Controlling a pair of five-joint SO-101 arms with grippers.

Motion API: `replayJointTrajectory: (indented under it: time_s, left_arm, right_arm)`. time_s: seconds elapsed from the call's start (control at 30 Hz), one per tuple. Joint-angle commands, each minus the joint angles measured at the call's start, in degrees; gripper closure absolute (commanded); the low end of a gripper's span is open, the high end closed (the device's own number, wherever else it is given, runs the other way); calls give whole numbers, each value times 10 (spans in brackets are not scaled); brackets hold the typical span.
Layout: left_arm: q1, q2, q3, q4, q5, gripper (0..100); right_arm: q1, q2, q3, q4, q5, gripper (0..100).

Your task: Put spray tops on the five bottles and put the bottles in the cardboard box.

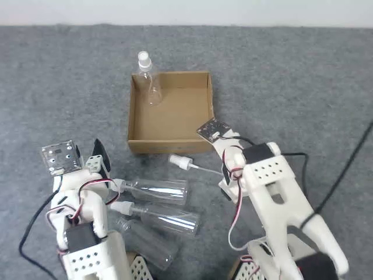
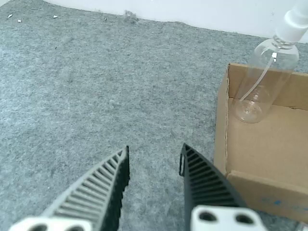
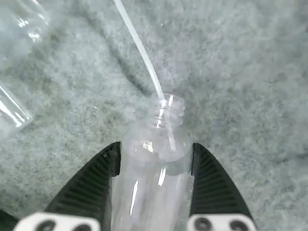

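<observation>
- Two arms work over a grey, felt-like carpet (image 1: 303, 76) that covers the table. A white wall (image 1: 186, 10) runs along its far edge, and a tuft of fluff (image 2: 130, 17) and some pale specks lie near where the two meet.
- The cardboard box (image 1: 169, 144) sits open-topped in the middle of the carpet. Faint blue marks (image 2: 284, 204) on its near outer wall are too small to read.
- A capped bottle (image 1: 150, 81), clear with a white spray top on, leans tilted in the box's far corner on the left arm's side.
- The left gripper (image 2: 155, 150) hovers over bare carpet just beside the box, jaws well apart and holding nothing.
- The right gripper (image 3: 154, 154) is clamped on an open-necked bottle (image 3: 156, 187), with one finger pressed to each side.
- A loose spray top (image 1: 179, 161) lies just in front of the box. The end of its dip tube (image 3: 139, 53) is at that bottle's mouth.
- Three clear bottles (image 1: 160, 191) lie on their sides between the arms.
</observation>
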Motion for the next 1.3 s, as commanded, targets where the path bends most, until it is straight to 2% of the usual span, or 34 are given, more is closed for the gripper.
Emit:
replayJointTrajectory:
  time_s: [0.0, 0.6, 0.77, 1.03, 1.27]
  left_arm:
    - [-1, -10, -4, -17, -5, 837]
    - [-2, -10, -4, -17, -5, 837]
    - [-1, -10, -4, -17, -5, 837]
    - [-1, -10, -4, -17, -5, 837]
    - [-1, -10, -4, -17, -5, 837]
  right_arm:
    - [0, -56, -26, 22, -25, 940]
    - [0, -187, -93, 119, -23, 943]
    - [2, -193, -118, 129, -23, 943]
    - [0, -189, -234, 186, -25, 942]
    - [0, -187, -281, 178, -28, 940]
